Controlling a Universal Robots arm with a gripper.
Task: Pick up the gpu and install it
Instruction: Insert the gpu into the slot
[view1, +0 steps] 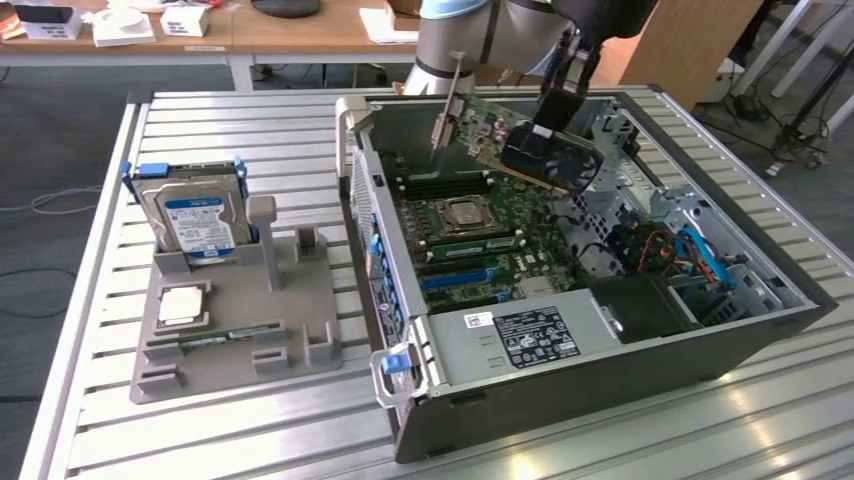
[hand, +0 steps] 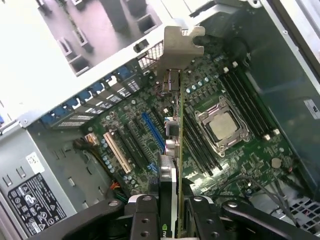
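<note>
Hand (hand: 170, 207): grasping the gpu (view1: 567, 165) by its upper edge | gpu: hanging edge-down over motherboard (view1: 527, 265), likely to meet a slot

The thin dark gpu card (view1: 550, 152) has a matt black plastic shroud over a green lacquered board. Its bright metal bracket (hand: 181, 44) looks smooth and bare, with a dull shine. The black gripper (hand: 172, 215) clamped on the card is matt, its links dotted with small shiny screw heads. The open grey computer case (view1: 601, 390) is painted matt outside and is pale bare sheet metal inside. In the exterior view, at nine o'clock from the case, a grey moulded holder tray (view1: 314, 300) looks like dull plastic. The silver hard drive (view1: 194, 215) standing in it has glossy blue plastic rails. Everything rests on a ribbed aluminium table (view1: 200, 440), brushed and faintly gleaming. At twelve o'clock stands a smooth wooden desk (view1: 307, 35).
</note>
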